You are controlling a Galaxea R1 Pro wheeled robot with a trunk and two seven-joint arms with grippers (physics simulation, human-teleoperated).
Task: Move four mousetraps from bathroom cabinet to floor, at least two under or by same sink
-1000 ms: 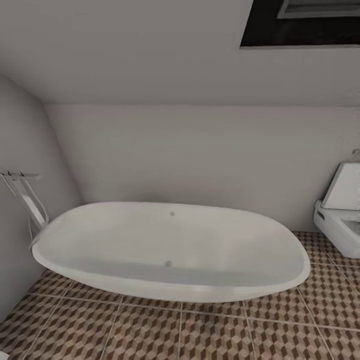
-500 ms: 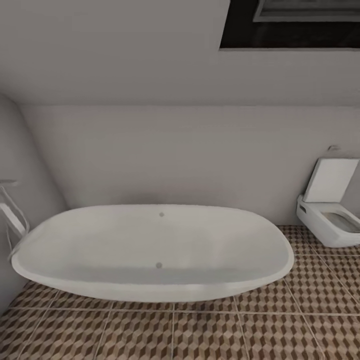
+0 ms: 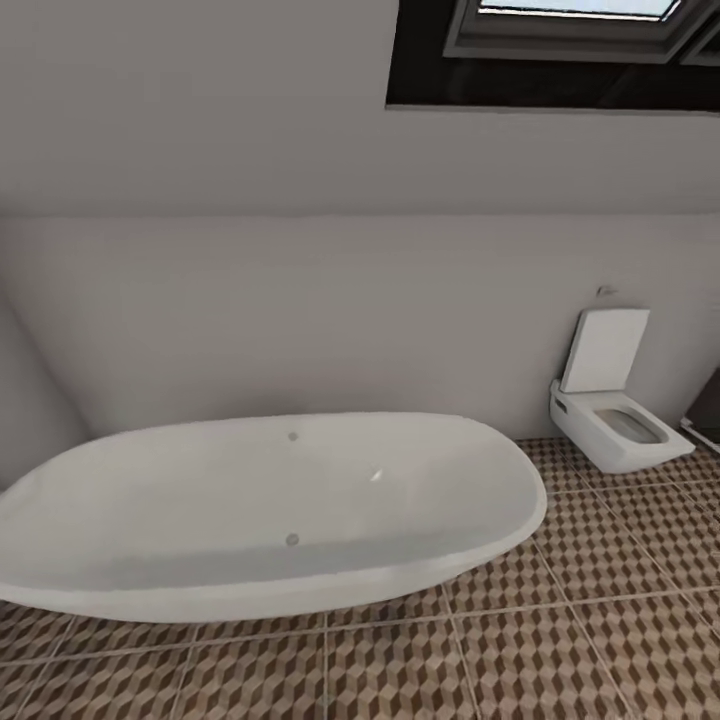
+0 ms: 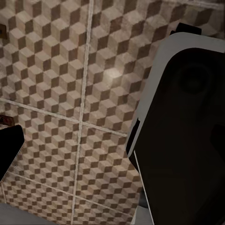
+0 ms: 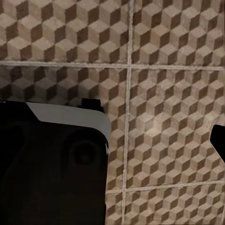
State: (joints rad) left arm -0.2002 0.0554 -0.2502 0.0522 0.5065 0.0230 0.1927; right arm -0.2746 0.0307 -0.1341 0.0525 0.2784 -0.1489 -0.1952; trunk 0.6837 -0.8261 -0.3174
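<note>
Two mousetraps lie on the floor at the left edge of the left wrist view; the cabinet and the sink are out of view. The bathroom floor (image 3: 560, 640), tiled in a brown and beige cube pattern, runs along the front of the head view and lies under both wrist cameras (image 4: 70, 93) (image 5: 164, 117). My left gripper (image 4: 112, 150) hangs over bare tiles; one dark fingertip (image 4: 10, 150) sits at the frame's edge, with nothing held. My right gripper (image 5: 112, 140) is also over bare tiles, with one dark fingertip (image 5: 219, 140) at the frame's edge and nothing held.
A white oval bathtub (image 3: 250, 510) stands close in front, along a pale wall. A square white toilet (image 3: 610, 420) with its lid up is at the right. A dark-framed window (image 3: 560, 50) is high on the wall. A dark robot body part (image 4: 187, 140) (image 5: 47, 173) crowds both wrist views.
The head camera has turned to the right: the tub has slid left in the picture, its floor-standing tap has left the frame, and the toilet and window have come further in.
</note>
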